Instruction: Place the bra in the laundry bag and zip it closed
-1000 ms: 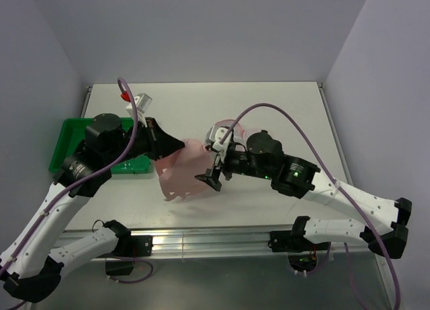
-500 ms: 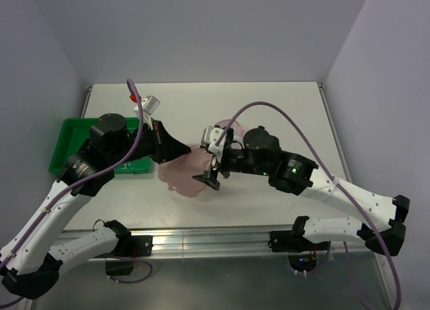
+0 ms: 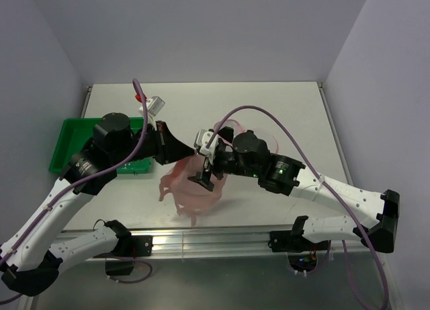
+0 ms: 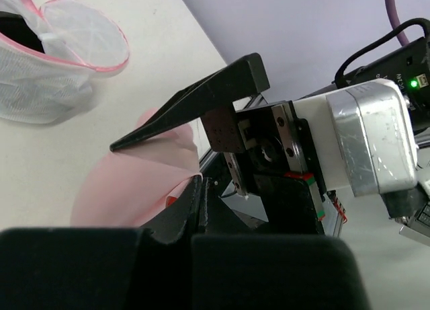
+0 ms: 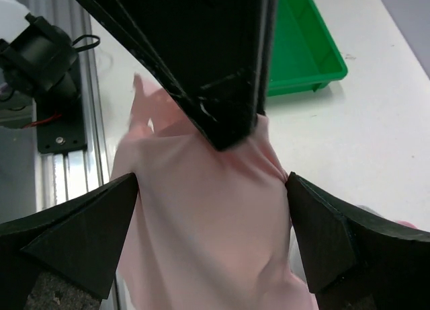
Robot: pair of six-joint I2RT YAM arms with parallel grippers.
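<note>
The pink bra [image 3: 191, 189] hangs from my left gripper [image 3: 183, 150], which is shut on its top edge above the table's front middle. In the right wrist view the left gripper [image 5: 228, 122] pinches the bra [image 5: 201, 236] from above. My right gripper [image 5: 211, 182] is open, one finger on each side of the hanging cloth; from above it [image 3: 205, 177] sits against the bra's right side. The laundry bag [image 4: 60, 61], white mesh with pink trim, lies open on the table in the left wrist view. From above the bag [image 3: 236, 127] is mostly hidden behind the right arm.
A green tray [image 3: 67, 138] sits at the table's left edge and also shows in the right wrist view [image 5: 302, 48]. The aluminium rail [image 3: 215, 237] runs along the front edge, just below the hanging bra. Purple cables arc over both arms.
The left gripper has moved right and forward with the bra, which now hangs lower and bunched near the front edge. The right gripper has moved left up against it.
</note>
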